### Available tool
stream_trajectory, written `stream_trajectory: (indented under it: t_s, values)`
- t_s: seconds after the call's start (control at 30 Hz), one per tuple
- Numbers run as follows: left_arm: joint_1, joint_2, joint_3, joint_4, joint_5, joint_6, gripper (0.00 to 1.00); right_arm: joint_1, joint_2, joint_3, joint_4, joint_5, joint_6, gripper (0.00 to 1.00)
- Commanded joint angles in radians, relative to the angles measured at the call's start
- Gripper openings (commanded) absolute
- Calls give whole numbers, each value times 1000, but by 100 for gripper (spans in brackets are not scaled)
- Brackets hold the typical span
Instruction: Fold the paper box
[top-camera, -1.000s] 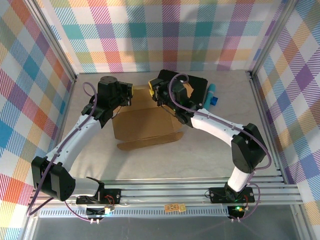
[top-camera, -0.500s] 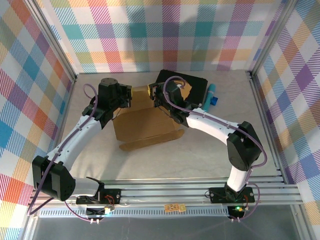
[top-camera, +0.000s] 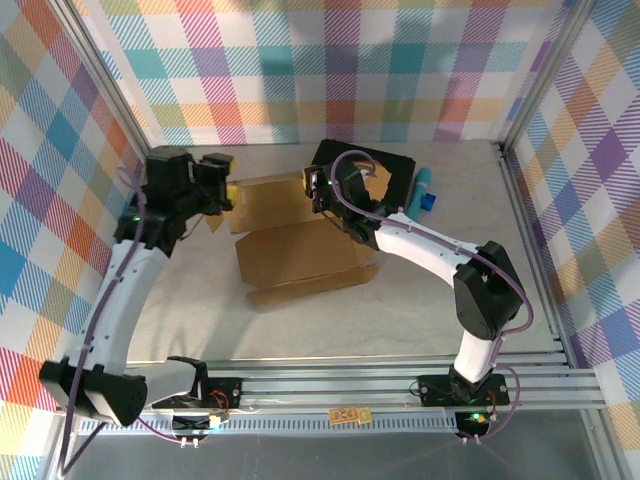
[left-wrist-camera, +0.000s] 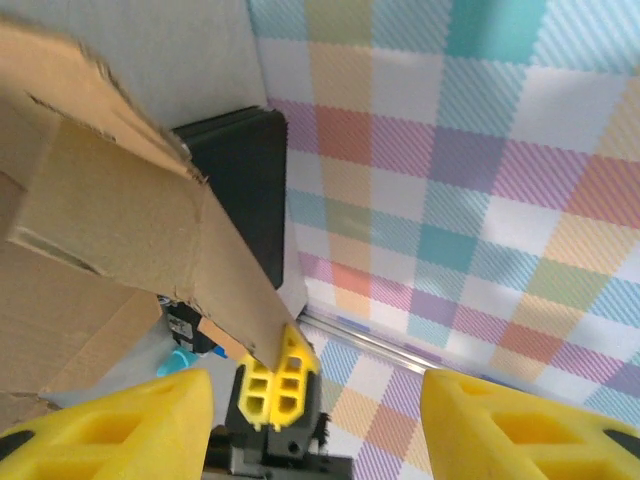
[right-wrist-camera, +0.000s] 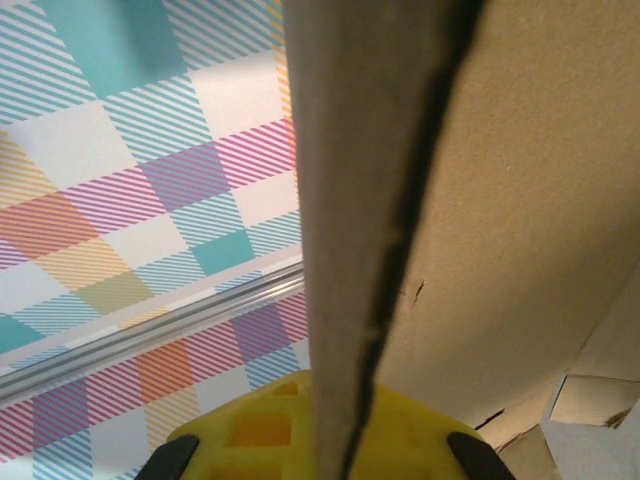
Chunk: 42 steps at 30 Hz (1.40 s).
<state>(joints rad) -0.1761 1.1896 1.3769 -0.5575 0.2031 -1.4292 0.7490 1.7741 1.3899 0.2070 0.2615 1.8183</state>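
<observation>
From the top view, the box (top-camera: 300, 248) lies on the table (top-camera: 200, 310) about mid-way across, its main panel flat and a rear flap (top-camera: 270, 192) raised toward the far wall. The left gripper (top-camera: 222, 186) hangs just off the box's far-left corner, fingers spread and clear of the cardboard. The right gripper (top-camera: 312, 186) sits at the flap's right end, pinching its edge. A black case (top-camera: 388, 172) stands behind the box at the far wall, with a teal object (top-camera: 425, 190) beside it to the right. In the left wrist view, the left gripper (left-wrist-camera: 315, 405) shows its two yellow fingers (left-wrist-camera: 110, 430) wide apart with nothing between them; the box (left-wrist-camera: 100, 230) rises at the left, and the right gripper (left-wrist-camera: 275, 385) is clamped on the lower tip of the flap, the case (left-wrist-camera: 245, 170) behind it and the teal object (left-wrist-camera: 180, 360) below the cardboard. In the right wrist view, the right gripper (right-wrist-camera: 340, 430) has its fingers pressed on the flap (right-wrist-camera: 350, 200), whose corrugated edge runs up from between them.
</observation>
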Motion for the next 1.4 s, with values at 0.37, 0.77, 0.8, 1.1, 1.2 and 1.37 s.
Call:
stream_trajectory:
  t_s: [0.37, 0.77, 0.8, 1.1, 1.2, 1.37]
  values:
    - [96, 146, 91, -104, 198, 264, 45, -7, 7, 78, -28, -28, 1, 0]
    - [49, 191, 28, 19, 218, 248, 44, -5, 15, 94, -35, -55, -4, 0]
    - [39, 199, 37, 15, 216, 248, 42, -6, 16, 95, -32, -55, -4, 0]
    - [26, 199, 42, 1, 185, 263, 0, -7, -8, 91, -55, -43, -32, 0]
    - [36, 172, 75, -57, 153, 327, 36, -7, -27, 92, -94, -35, -44, 0]
    - [40, 53, 93, -234, 6, 576, 63, -21, -59, 96, -173, -21, -38, 0]
